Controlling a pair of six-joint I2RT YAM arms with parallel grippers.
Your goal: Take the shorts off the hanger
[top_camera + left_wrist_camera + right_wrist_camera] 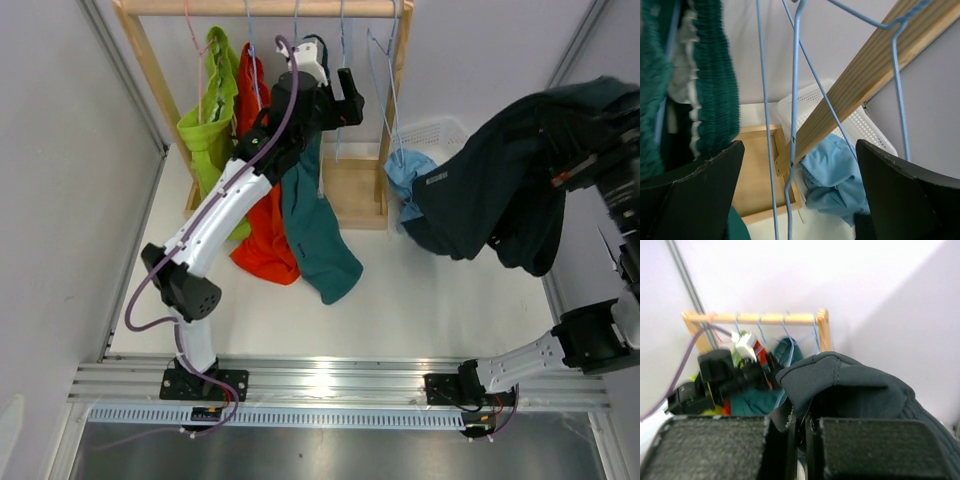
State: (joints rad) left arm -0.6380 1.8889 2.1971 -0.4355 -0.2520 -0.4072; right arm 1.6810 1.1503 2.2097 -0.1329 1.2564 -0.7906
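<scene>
Lime green shorts [212,120], orange-red shorts [265,235] and teal shorts [320,240] hang from the wooden rack's rail [260,8]. My left gripper [345,100] is open and empty beside the teal waistband [715,85]. Bare blue wire hangers [794,100] stand between its fingers [695,195]. My right gripper [802,440] is shut on the dark navy shorts [500,190], holding them in the air at the right, off the rack. They also show in the right wrist view [860,390]. Light blue shorts [405,175] lie at the white basket [440,130].
The rack's wooden base [352,195] and right post [392,110] stand at the back centre. An empty blue hanger [385,70] hangs by the post. Grey walls close in on the left and right. A metal rail [330,380] runs along the near edge.
</scene>
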